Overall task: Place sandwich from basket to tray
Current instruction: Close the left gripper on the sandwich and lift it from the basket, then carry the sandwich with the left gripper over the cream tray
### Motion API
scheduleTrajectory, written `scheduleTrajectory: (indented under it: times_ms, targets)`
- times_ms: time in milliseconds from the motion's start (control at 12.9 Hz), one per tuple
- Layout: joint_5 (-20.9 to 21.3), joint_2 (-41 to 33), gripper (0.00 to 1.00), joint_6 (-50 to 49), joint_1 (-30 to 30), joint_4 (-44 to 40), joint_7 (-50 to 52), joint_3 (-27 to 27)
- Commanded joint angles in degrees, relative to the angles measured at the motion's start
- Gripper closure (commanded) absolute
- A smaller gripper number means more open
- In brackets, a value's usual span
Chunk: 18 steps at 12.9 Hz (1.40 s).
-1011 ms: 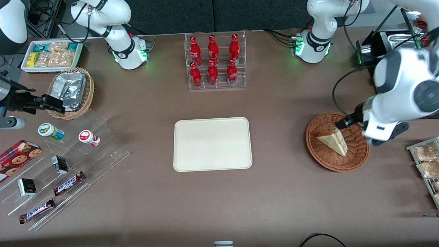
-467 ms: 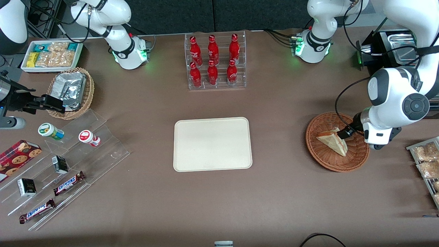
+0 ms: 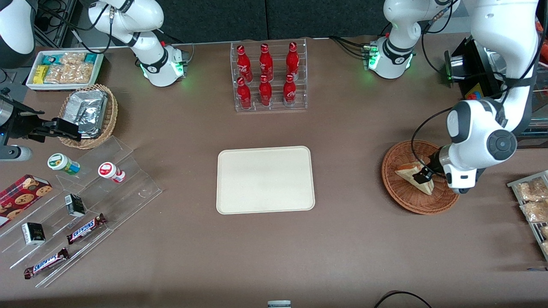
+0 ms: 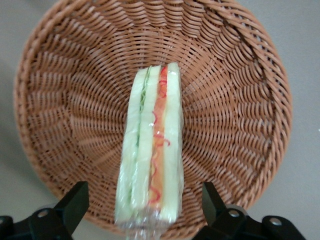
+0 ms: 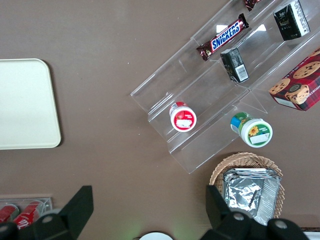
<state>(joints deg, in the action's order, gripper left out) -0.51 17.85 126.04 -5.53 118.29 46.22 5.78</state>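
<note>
The sandwich (image 3: 412, 174) is a pale bread wedge in clear wrap, with red-orange and green filling showing at its edge (image 4: 152, 145). It lies in the round reddish-brown wicker basket (image 3: 396, 188), toward the working arm's end of the table. My gripper (image 3: 421, 176) hangs low over the basket, open, with one black finger on each side of the sandwich's wide end (image 4: 145, 207). Both fingers (image 4: 75, 202) stand apart from the bread. The cream tray (image 3: 265, 179) lies flat in the middle of the table with nothing on it.
A clear rack of red bottles (image 3: 269, 77) stands farther from the front camera than the tray. Snack packets (image 3: 533, 201) lie beside the basket. A tan basket of foil packets (image 3: 87, 113), acrylic steps with candy bars (image 3: 85, 226) and a white snack box (image 3: 64, 68) fill the parked arm's end.
The working arm swung in and came down over the basket. Its gripper went from the basket's rim farther from the front camera to straddling the sandwich's wide end. The sandwich has not moved.
</note>
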Motion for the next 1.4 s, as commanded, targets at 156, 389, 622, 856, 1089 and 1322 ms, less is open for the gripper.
scheduleTrajectory:
  times_ms: [156,389,622,856,1089,1322]
  targets:
    - [0.2,5.5,0.05,4.3,-0.4,0.0,1.0,-0.2]
    - [0.3,5.0,0.93,3.7,-0.3,-0.7,0.3,-0.1]
    - [1.2,1.4,1.00,-2.0,0.4,-3.5,0.2,0.5]
    - [1.4,1.4,1.00,-16.1,5.4,-14.9,0.4,1.2]
    - [1.0,1.9,1.00,-21.9,11.8,-20.7,0.0,1.9]
    - [0.3,2.8,1.00,-21.6,20.7,-22.8,0.4,2.2]
